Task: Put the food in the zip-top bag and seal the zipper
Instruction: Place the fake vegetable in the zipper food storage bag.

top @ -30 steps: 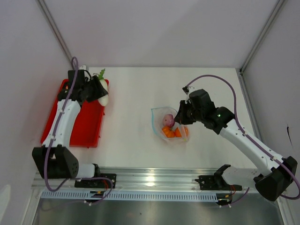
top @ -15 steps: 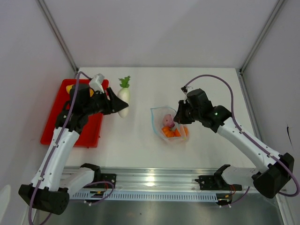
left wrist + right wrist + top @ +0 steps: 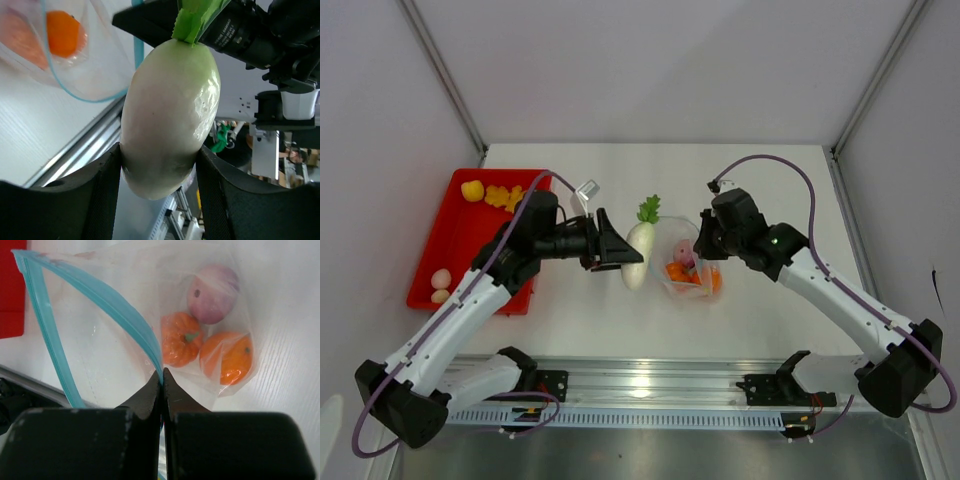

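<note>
White surface [image 3: 770, 180], red tray [image 3: 455, 240] at left edge. Left pincer [image 3: 618, 248] clamped around white radish [image 3: 170, 110], leaf end toward far side, held just beside mouth of zip-top bag [image 3: 110, 355]. Right pincer [image 3: 162, 382] pinched tight on zipper [image 3: 115, 305], mouth gaping. Inside bag: pink piece [image 3: 214, 294], orange pumpkin [image 3: 181, 345], orange fruit [image 3: 227, 357]. Yellow pieces [image 3: 503, 197] and pale eggs [image 3: 441, 285] lie on tray.

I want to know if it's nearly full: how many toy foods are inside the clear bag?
3: a pink onion deepest in, then a pumpkin and an orange side by side. Others may be hidden.
</note>
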`<move>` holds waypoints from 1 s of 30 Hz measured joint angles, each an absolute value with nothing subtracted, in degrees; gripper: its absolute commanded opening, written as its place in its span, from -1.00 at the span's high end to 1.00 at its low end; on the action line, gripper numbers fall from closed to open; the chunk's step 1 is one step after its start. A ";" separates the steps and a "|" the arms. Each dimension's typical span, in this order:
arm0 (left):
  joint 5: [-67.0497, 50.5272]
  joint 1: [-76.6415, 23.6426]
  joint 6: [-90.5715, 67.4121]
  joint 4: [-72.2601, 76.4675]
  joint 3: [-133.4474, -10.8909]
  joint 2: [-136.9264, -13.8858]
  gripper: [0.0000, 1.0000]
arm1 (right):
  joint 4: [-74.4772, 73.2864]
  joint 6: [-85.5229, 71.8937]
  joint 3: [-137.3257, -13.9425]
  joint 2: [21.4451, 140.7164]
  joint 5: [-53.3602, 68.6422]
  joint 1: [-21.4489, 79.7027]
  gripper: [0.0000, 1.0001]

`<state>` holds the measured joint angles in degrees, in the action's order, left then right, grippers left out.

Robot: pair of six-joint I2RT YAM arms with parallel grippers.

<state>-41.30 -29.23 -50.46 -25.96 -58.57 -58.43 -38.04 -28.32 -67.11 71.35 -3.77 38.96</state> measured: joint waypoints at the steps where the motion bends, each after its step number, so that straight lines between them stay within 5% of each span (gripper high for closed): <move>1: -41.98 -30.09 -51.55 -25.32 -58.33 -58.74 0.99 | -37.85 -28.36 -67.11 71.37 -4.75 39.33 1.00; 30: -43.66 -36.86 -73.60 -20.08 -54.76 -75.90 0.99 | -28.53 -24.23 -58.13 62.70 -13.15 50.54 1.00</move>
